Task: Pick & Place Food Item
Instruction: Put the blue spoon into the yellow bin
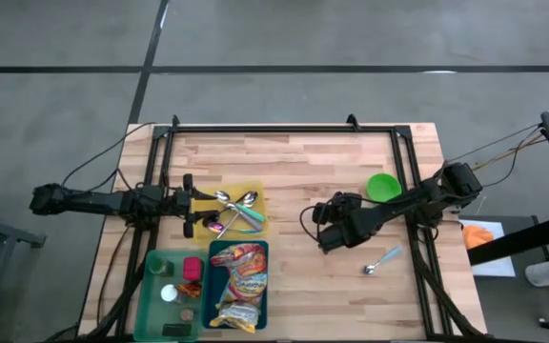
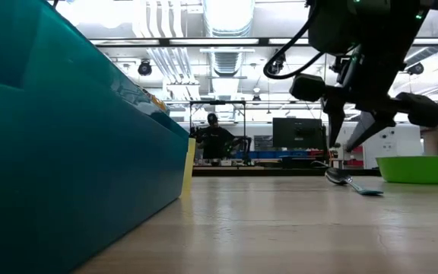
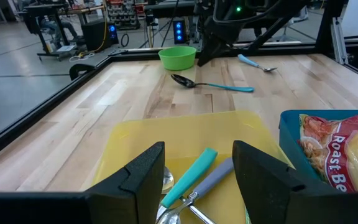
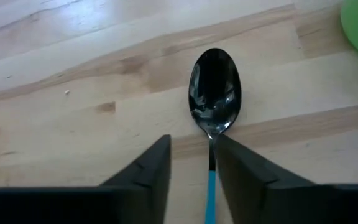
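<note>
Your right gripper (image 4: 191, 171) hangs just above the wooden table (image 1: 303, 171), its two dark wedge-shaped fingers (image 4: 148, 168) parted a little on either side of the blue handle of a spoon (image 4: 214, 93); from the wrist view the handle runs between them, but you cannot tell whether either finger touches it, and the spoon lies flat on the boards. Its bowl is dark, glossy and oval, with a thin turquoise handle. Your left gripper (image 3: 194, 180) waits over the yellow tray (image 3: 166, 134), fingers apart and holding nothing, with a teal-handled and a grey-handled utensil lying between them in the tray. The food item, a crinkly printed noodle packet (image 1: 238, 284), sits in the teal bin (image 1: 264, 250) near the table's front edge, just beside the yellow tray. A smooth round green bowl (image 1: 382, 186) stands near the right arm, and a second, light-handled spoon (image 1: 381, 261) lies apart on the pale butcher-block planks. A green bin (image 1: 153, 262) of small items sits touching the teal one.
</note>
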Robot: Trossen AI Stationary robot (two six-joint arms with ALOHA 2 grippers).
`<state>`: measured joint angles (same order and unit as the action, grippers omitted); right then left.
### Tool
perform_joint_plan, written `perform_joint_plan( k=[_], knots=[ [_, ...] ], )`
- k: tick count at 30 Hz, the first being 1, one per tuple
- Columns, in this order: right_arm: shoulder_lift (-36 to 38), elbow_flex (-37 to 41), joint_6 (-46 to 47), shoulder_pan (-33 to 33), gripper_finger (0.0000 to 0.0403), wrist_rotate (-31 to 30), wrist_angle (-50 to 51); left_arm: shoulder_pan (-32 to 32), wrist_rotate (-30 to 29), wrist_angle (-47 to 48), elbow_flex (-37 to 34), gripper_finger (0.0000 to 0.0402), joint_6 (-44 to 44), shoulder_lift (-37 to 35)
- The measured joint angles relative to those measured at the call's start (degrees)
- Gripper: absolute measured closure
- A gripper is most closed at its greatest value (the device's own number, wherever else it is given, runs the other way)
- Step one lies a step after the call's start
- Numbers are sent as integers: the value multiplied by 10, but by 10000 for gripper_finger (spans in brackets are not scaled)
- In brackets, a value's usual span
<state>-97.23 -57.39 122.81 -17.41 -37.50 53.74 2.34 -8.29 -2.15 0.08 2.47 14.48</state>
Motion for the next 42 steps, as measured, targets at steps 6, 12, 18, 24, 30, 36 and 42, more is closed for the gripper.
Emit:
perform_joint_plan(
  k=[6, 12, 18, 24, 30, 36, 42],
  knots=[
    [-8, 6, 0, 1, 210, 3, -10, 0, 0, 0, 0, 212, 0, 0],
    [-50, 6, 0, 10, 224, 16, -22, 0, 0, 0, 0, 212, 0, 0],
    [-74, 6, 2, 16, 263, 50, -36, 0, 0, 0, 0, 212, 0, 0],
    [-76, 9, 0, 23, 289, 50, -51, 0, 0, 0, 0, 212, 0, 0],
    [-77, 29, -3, 28, 293, 52, -91, 0, 0, 0, 0, 212, 0, 0],
    [-95, 33, -7, 35, 293, 58, -98, 0, 0, 0, 0, 212, 0, 0],
    [-96, 34, -30, 38, 294, 67, -102, 0, 0, 0, 0, 212, 0, 0]
  ],
)
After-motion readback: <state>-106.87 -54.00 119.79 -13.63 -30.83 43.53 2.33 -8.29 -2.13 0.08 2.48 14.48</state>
